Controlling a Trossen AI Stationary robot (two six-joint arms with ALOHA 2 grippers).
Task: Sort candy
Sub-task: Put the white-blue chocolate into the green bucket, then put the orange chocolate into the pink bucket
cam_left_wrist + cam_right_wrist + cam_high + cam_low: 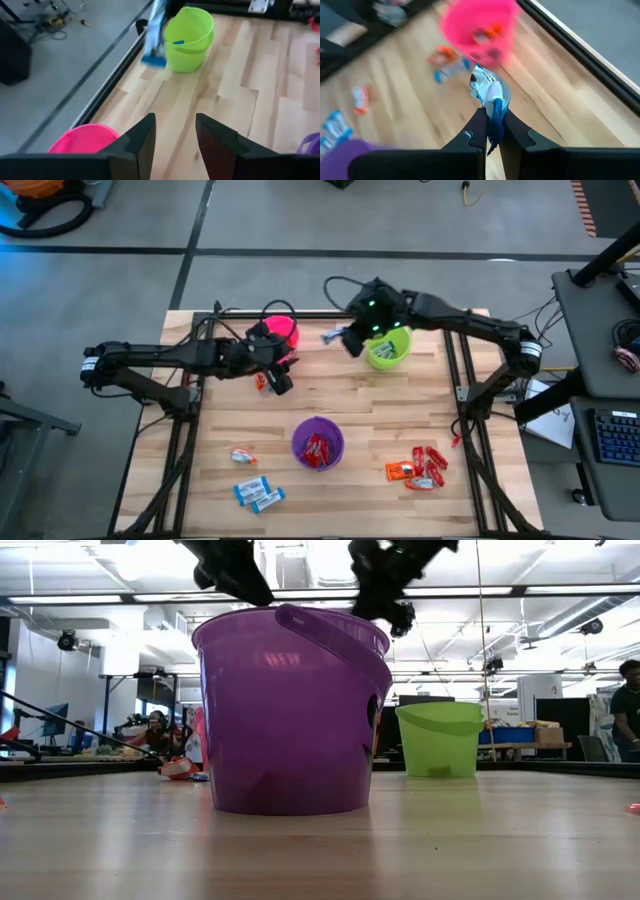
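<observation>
Holding a blue-and-white candy (490,92) pinched tight between its fingers, the right gripper (350,340) hangs just beside the green cup (388,348), on the side twd the pink cup (281,330), candy not yet over the rim. From the left wrist view the same candy shows dangling next to the green cup, w/ a bit of blue already inside it.

Left gripper (281,383) hovers well up by the pink cup, fingers (142,137) partly open, nothing between them; an orange candy (262,381) lies on the table (380,420) just beside it.

Progress, as I judge it: roughly midway. Purple cup (318,444) has red candies in it, pink cup has some orange ones per the right wrist view. Left on the table: 2 blue-and-white candies (258,494) near the front edge, one small orange-and-white piece (243,456) above them, and a red/orange cluster (418,468) right of the purple cup. Next step is prob. dropping the held candy into green.
</observation>
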